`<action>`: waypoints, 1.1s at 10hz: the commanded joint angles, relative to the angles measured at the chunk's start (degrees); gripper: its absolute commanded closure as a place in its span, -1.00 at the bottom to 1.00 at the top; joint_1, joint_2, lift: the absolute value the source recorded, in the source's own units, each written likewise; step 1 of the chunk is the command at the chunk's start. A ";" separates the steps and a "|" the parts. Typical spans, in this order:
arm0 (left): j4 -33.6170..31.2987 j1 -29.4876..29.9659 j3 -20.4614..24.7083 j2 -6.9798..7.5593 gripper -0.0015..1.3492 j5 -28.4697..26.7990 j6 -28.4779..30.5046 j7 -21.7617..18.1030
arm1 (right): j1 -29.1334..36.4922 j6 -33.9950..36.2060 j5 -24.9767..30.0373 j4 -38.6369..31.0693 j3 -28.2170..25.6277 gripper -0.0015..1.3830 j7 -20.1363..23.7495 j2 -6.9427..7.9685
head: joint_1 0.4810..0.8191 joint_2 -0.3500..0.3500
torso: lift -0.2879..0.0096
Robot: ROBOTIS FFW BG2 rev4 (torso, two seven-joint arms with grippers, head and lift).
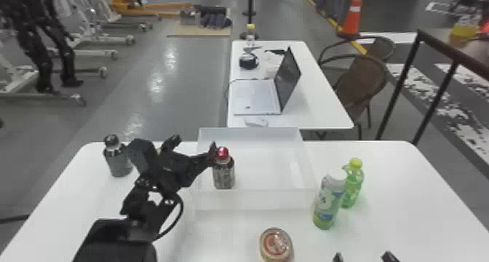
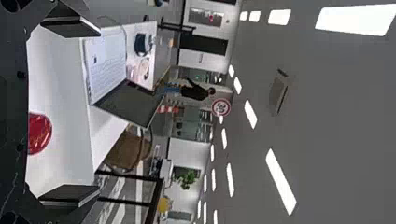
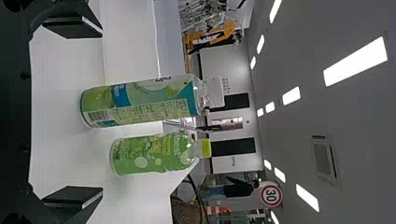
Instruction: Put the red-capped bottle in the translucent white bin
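The red-capped bottle (image 1: 223, 174) stands upright inside the translucent white bin (image 1: 254, 199), by the bin's left side. My left gripper (image 1: 193, 144) is open at the bin's left, one finger close beside the red cap; whether they touch I cannot tell. In the left wrist view the red cap (image 2: 39, 133) shows low between the spread fingers of that gripper (image 2: 98, 112). My right gripper (image 1: 364, 258) is open at the head view's bottom edge; in its wrist view, the gripper (image 3: 102, 112) has its fingers wide apart, holding nothing.
A dark bottle (image 1: 118, 161) stands left of the left arm. Right of the bin are a white-capped bottle (image 1: 327, 203) and a yellow-capped green bottle (image 1: 353, 185). A round-topped can (image 1: 275, 245) is near the front. Behind the table, a second one holds a laptop (image 1: 256, 95).
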 commanded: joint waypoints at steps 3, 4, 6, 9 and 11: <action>-17.51 19.02 12.23 2.19 -0.82 -4.88 -0.71 6.26 | 0.44 -0.01 0.12 -0.50 0.00 -0.85 0.00 0.05 | -0.60 0.00 | 0.26; -21.29 24.91 15.57 1.57 -0.82 -5.85 -0.80 8.01 | 0.97 -0.01 0.03 -0.85 -0.09 -0.85 -0.08 0.05 | -0.60 0.00 | 0.26; -24.81 33.43 19.62 -1.50 -0.82 -6.73 -1.06 10.21 | 2.55 0.07 -0.14 -1.73 -0.35 -0.85 -0.88 0.05 | -0.60 0.00 | 0.26; -26.04 41.17 22.60 -6.07 -0.82 -11.13 -3.35 10.30 | 4.31 0.43 -0.14 -3.05 -0.35 -0.85 -1.75 0.05 | -0.60 0.00 | 0.26; -25.86 42.22 23.83 -7.83 -0.83 -13.41 -5.98 10.92 | 5.45 0.69 0.03 -4.02 -0.35 -0.85 -2.19 0.05 | -0.60 0.00 | 0.26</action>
